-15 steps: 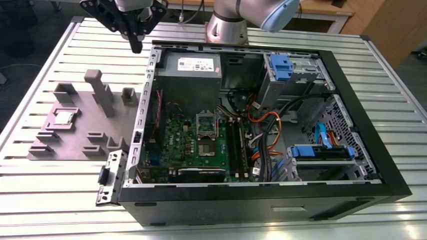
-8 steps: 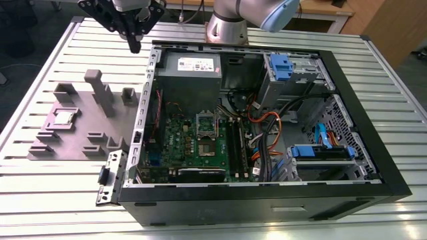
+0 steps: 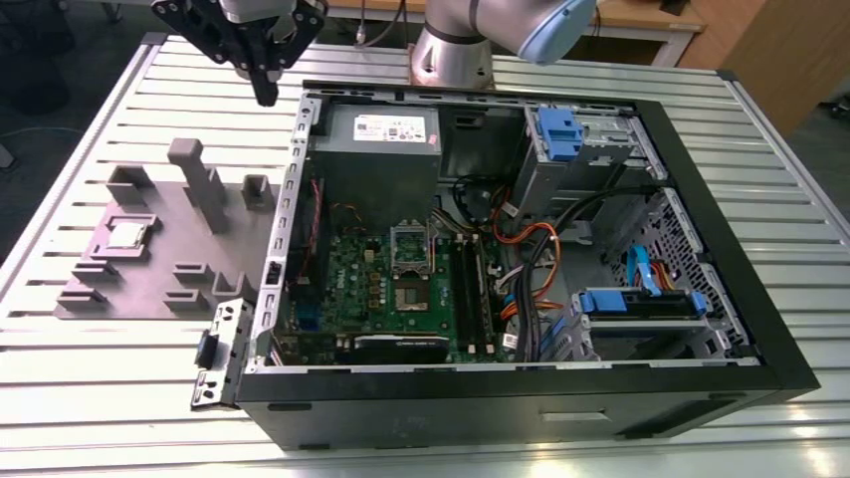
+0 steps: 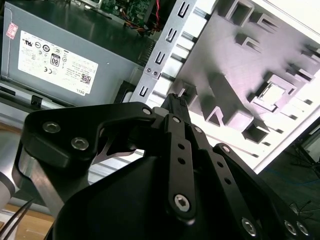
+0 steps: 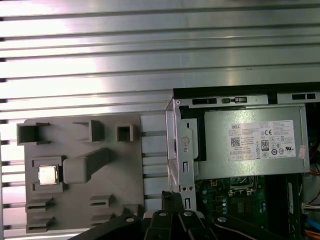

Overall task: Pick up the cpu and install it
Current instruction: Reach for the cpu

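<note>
Table [image 3: 80, 398]: slatted metal top, carries everything below.
Computer case [image 3: 531, 408]: lies on its side, panel off, interior open to the arm.
Holder plate [image 3: 159, 261]: grey, moulded pockets, just beside the case on the exterior view's left.
Power supply [image 3: 378, 149]: grey box in the case corner nearest the arm's base.
Motherboard [image 3: 378, 279]: green, in the case floor.
Gripper [image 3: 266, 95]: fingers pressed together, nothing between them. It hangs above the table near the case corner, well apart from the holder plate's pockets.
Socket [image 3: 413, 292]: mid-board, frame lifted; looks vacant as far as the exterior view shows.
Cpu [image 3: 127, 234]: seated flat in a square pocket of the holder plate, silver top up, untouched; same in the first wrist view [image 5: 47, 175].
Progress: by my reading, nothing done; pick-up and install both remain.
</note>
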### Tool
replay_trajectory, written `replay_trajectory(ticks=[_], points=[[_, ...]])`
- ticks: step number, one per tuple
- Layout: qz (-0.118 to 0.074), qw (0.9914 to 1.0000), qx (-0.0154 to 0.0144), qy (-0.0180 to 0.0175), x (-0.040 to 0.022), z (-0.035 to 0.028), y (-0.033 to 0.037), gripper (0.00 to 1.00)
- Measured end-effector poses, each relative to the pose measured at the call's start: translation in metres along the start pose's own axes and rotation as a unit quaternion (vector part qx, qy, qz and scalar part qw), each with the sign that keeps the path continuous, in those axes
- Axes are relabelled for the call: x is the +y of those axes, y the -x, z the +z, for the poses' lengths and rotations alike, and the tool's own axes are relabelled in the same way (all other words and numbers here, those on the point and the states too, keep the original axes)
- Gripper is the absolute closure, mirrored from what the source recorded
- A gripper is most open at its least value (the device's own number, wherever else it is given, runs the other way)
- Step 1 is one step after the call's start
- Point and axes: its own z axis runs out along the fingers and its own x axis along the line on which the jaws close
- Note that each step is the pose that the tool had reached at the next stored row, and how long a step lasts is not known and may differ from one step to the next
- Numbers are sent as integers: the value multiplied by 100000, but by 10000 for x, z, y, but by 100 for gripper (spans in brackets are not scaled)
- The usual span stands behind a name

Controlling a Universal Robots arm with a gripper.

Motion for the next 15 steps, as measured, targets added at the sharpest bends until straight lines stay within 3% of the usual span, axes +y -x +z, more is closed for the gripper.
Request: replay_trajectory(ticks=[15], points=[[0,100000,0,1,-2,0,-25,89]])
